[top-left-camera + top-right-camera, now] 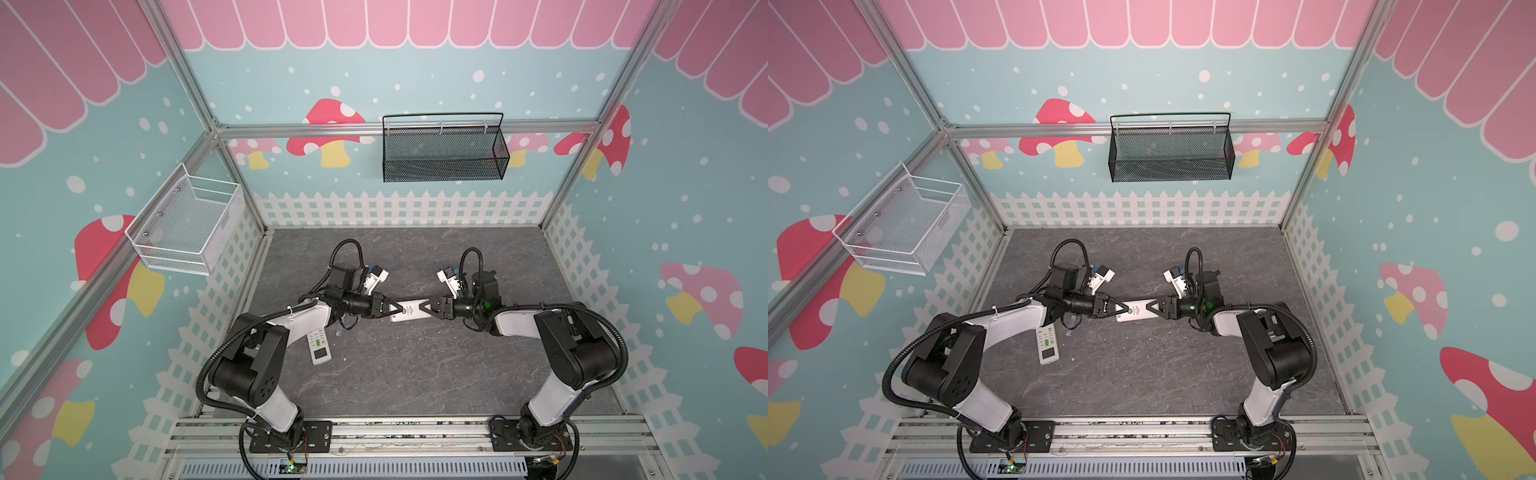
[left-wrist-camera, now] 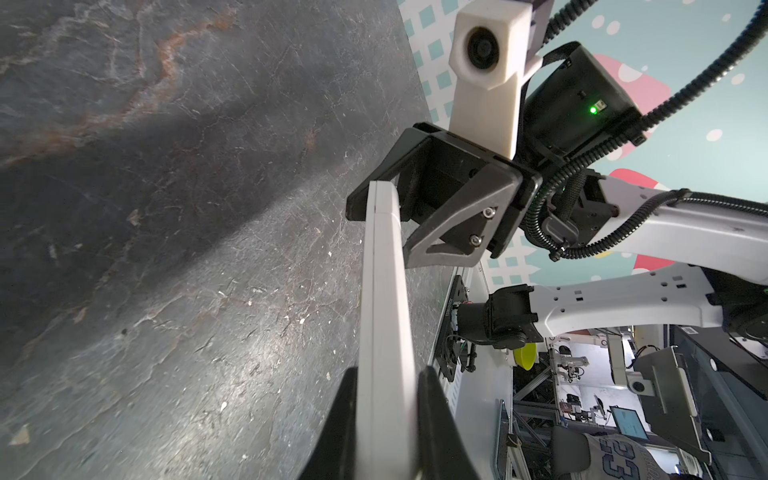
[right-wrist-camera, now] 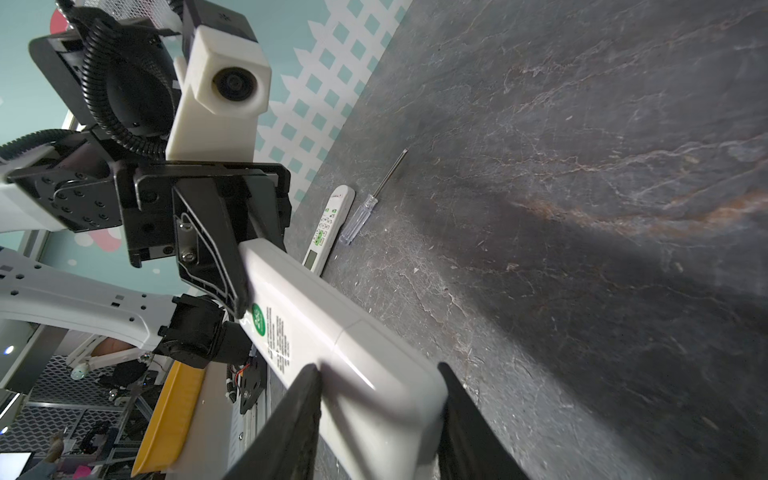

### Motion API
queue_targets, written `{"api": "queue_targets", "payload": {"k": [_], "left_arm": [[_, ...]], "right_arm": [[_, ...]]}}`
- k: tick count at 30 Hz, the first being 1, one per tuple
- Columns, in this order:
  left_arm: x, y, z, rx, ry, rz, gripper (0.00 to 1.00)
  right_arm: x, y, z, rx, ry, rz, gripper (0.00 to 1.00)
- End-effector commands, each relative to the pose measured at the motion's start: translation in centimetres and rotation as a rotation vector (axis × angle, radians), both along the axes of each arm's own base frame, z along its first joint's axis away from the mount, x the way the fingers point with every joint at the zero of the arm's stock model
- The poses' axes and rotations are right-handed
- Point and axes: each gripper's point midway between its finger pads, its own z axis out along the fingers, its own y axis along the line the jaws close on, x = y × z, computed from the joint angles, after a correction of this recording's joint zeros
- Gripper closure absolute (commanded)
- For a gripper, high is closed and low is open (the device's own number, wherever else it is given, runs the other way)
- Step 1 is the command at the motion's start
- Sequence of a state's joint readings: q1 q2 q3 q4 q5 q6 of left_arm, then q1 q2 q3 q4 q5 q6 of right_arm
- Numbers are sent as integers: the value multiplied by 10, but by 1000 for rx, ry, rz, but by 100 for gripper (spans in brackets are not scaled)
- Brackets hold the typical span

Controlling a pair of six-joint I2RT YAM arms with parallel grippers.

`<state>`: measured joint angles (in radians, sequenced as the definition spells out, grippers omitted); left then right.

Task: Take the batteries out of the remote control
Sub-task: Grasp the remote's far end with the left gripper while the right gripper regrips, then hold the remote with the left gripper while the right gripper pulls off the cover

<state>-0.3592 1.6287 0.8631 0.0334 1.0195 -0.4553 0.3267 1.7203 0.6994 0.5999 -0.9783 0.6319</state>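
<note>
White remote clamped by L end effector + R end effector; 2nd remote, screwdriver beside L arm.

2 arms bent inward, left claw and right claw clamped, tips facing

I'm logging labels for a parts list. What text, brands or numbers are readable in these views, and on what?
"33", as far as it can be made out: on the grey jersey in the background, left wrist view.
held remote: green sticker and printed lines, too small to read.
second remote: red logo and button labels, too blurred to read.
Nothing else carries text.
</note>
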Motion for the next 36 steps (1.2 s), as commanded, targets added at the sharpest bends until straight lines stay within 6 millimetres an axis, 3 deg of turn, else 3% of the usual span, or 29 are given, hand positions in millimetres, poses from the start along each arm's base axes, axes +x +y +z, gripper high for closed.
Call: {"api": "queue_targets", "payload": {"k": [1,10,18,22,27,36], "left_arm": [[11,0,8,21,-41,41,100],[22,4,6,83,-35,98,100],[28,12,-1,133,-22,141,100],[29,14,-5,136,-23,156,100],[31,16,-8,171,-21,173,100],[31,15,-17,181,-11,178,100]], "right_arm": [[-13,11,2,20,-27,72,63],[-12,12,-10,-30,1,71,78],[-12,5,-15,-78,4,45,84],[-10,2,-19,-101,6,32,82],[-11,2,-10,-86,4,31,69],[-14,5,-2,-60,-12,43,80]]}}
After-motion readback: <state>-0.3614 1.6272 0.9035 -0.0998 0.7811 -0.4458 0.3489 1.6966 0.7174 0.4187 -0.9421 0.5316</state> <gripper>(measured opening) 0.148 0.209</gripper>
